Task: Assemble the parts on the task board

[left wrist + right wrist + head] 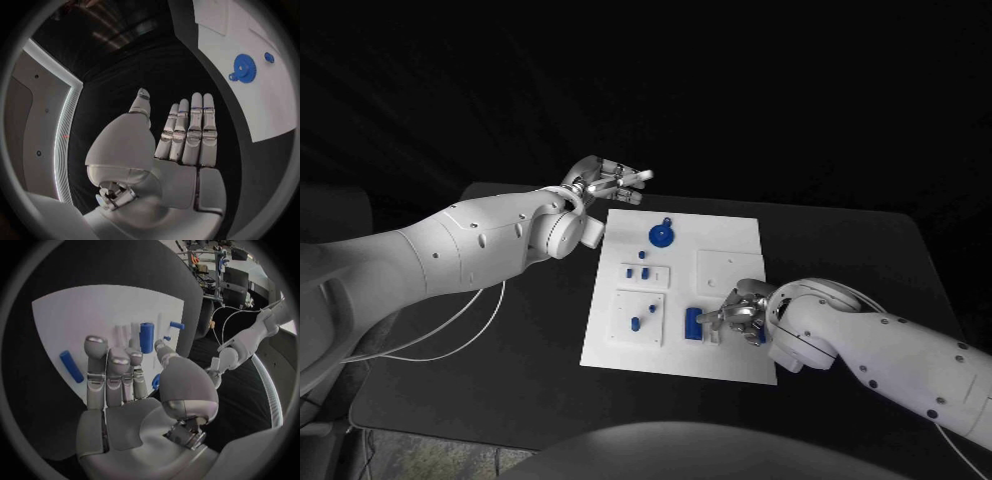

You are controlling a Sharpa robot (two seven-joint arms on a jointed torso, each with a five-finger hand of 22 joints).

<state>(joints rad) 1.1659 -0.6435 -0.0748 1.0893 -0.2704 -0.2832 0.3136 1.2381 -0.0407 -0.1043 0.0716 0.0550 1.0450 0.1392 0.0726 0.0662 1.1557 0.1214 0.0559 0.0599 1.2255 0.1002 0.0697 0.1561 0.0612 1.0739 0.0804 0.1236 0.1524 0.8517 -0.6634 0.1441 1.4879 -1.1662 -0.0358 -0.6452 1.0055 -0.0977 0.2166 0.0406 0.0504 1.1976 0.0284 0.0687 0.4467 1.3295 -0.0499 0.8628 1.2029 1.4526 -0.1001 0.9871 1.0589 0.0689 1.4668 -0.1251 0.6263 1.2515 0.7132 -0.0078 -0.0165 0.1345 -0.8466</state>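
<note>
Board [733, 300] sits mid-table [862, 250], white plate, long side running away from me. Head view: my left arm comes in from the left, left hand [606, 182] hovers just off the board's far-left corner, over bare table, fingers spread, nothing in it. Right hand [744, 312] is low over the board's near-right part, fingers curled down beside the blue block [694, 322]; I can't tell from here whether it's touching the block. Other parts on the board: blue gear [661, 236] near the far edge, two small pegs [635, 270] at mid-left, two small pegs on the near-left square plate. White cable [444, 340] loops on the table under my left arm.

Left wrist view: left hand [175, 145] flat, fingers straight and side by side, thumb out, palm empty. It's over dark table, board [262, 100] off to the side, apart from the fingers. Gear [244, 67] and a small blue piece [269, 57] lie on it.

Right wrist view: right hand [125, 385] over the board [75, 330], fingers extended toward it and slightly bent, thumb alongside. Nothing visibly pinched. A blue cylinder [146, 337] lies just past the fingertips, a blue bar [71, 366] lies beside the outer finger, a small peg [177, 325] near the board edge. A bit of blue [155, 381] shows between thumb and fingers; can't tell what it is or whether it's held.
</note>
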